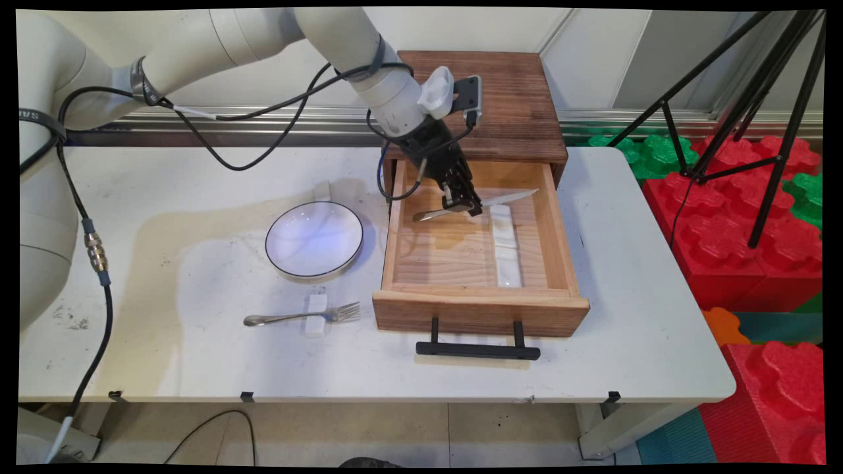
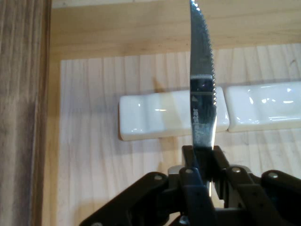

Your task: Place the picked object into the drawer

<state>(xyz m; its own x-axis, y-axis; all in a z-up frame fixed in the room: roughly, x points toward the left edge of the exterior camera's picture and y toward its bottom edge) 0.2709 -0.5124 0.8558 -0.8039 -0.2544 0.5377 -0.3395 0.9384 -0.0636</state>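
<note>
Steel knife (image 1: pixel 475 203) sat clamped between the black fingers (image 2: pixel 203 162) of the hand (image 1: pixel 464 204), which was closed tight on it near where blade met handle. Seen from the hand's own camera, the serrated blade ran straight out ahead of the fingers and crossed over a white ceramic rest (image 2: pixel 164 120), though contact with it could not be told. A second white rest (image 2: pixel 268 110) lay end to end with the first, off to the hand's right. Both rests lay on the pale floor of an open wooden drawer (image 1: pixel 481 309), and the hand hung inside that drawer, near its back end, below the dark wooden cabinet top (image 1: pixel 510 99). Well apart from the hand, out on the white table (image 1: pixel 197 368), stood a round white plate (image 1: pixel 314 239) with a dark rim, and nearer the table's front edge a fork (image 1: pixel 296 317) lay across a small white rest (image 1: pixel 316 315).
</note>
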